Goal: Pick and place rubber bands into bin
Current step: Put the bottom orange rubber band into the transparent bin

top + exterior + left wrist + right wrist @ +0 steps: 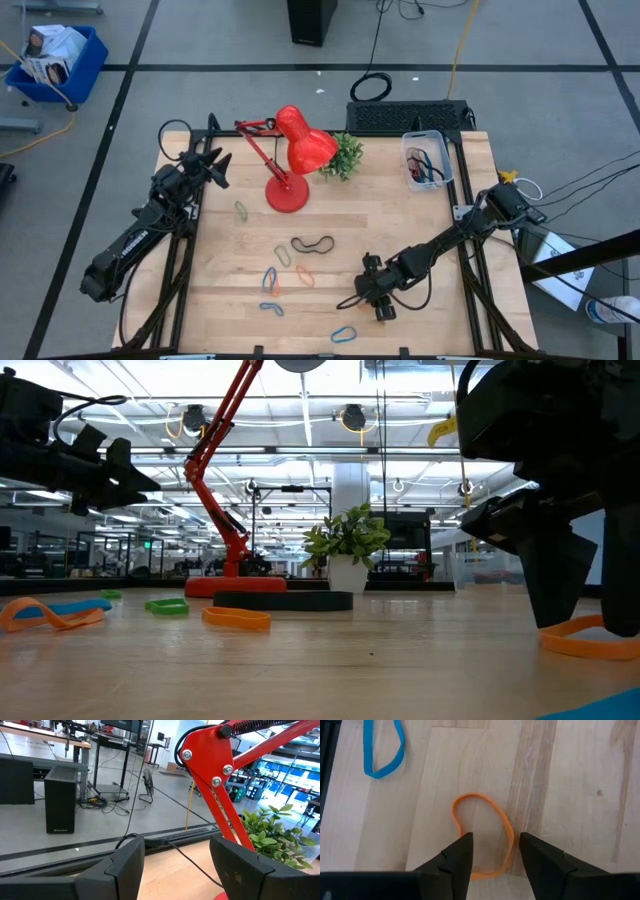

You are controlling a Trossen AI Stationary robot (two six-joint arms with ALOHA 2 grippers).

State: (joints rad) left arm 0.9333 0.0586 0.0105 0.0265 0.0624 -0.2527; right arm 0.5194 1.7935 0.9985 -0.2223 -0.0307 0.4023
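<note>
Your right pincer (492,852) is straddling an orange rubber band (483,834) low at the front of the worktop (420,230).

That band is lying flat on the wood as a thin, uneven oval loop, one side passing between the spread fingers, not yet pinched. A blue band (382,747) is sitting near it, and more loops in black (313,244), green (241,209), orange (304,276) and blue (271,281) are lying scattered across the middle of the worktop. The clear bin (427,160) is standing at the far right corner, already holding a few bands. Your left pincer (177,865) is hovering spread and empty near the red desk lamp (292,155), beside the small potted plant (343,155).
</note>
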